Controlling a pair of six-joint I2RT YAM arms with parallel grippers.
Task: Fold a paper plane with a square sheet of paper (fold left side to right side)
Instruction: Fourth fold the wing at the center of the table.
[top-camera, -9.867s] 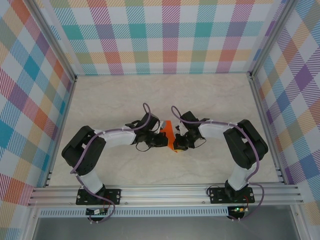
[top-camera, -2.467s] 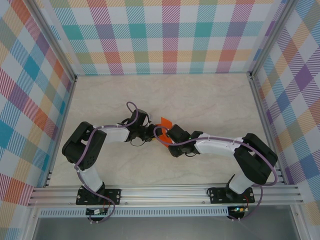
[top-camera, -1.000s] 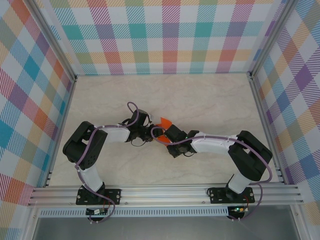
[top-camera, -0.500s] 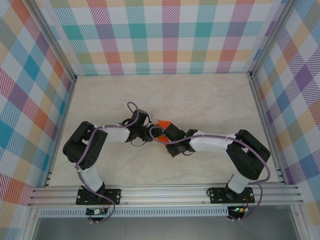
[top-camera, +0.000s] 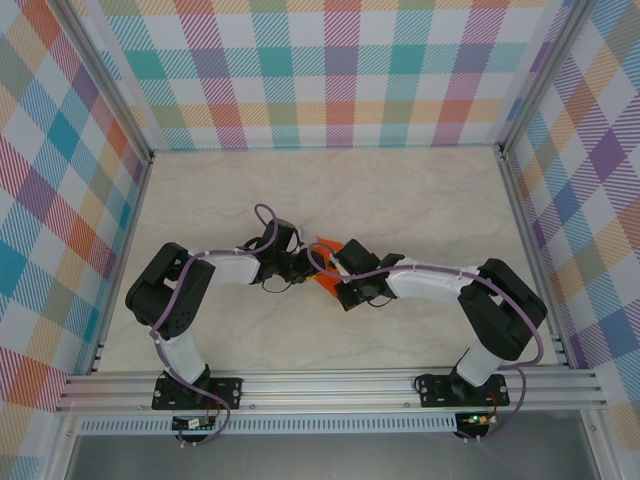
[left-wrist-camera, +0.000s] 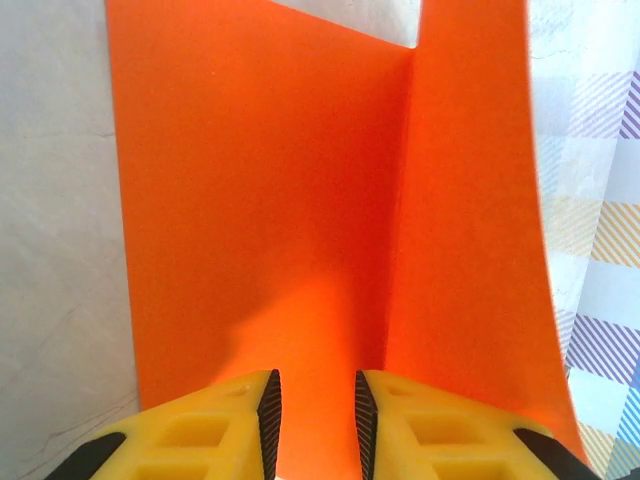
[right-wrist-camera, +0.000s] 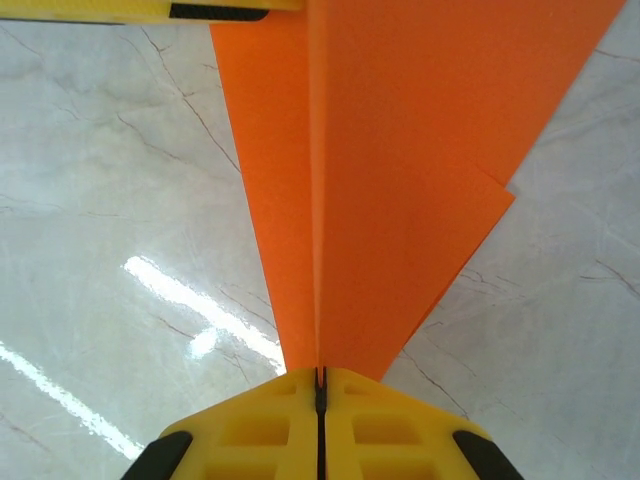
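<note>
Two pincers meet over one thin bright orange paper sheet (top-camera: 328, 245) at the middle of the pale marbled bench (right-wrist-camera: 120, 200), well clear of all four edges.

Right pincer (right-wrist-camera: 320, 378): jaws together, clamped on the sheet (right-wrist-camera: 400, 150). A folded ridge enters the seam between the fingers. The ridge runs straight ahead along the pincer's own axis, toward the yellow finger of the opposite arm at the top of the right wrist view.

Left pincer (left-wrist-camera: 315, 390): jaws a little apart, with orange showing in the narrow gap. Too wide for a pinch on thin paper. Cannot tell whether the fingertips press on the sheet (left-wrist-camera: 250, 200).

Left wrist view: one panel lies flat directly ahead. A crease runs away from the pincer. Right of the crease, a second panel stands up from the bench.

Key relation: the sheet's long axis lies along the line joining the two pincers. Both are at the paper, but only the right arm has hold.

Judgement: the fold turns on swinging the raised panel about that crease. The left pincer looks placed to pin the flat panel.
</note>
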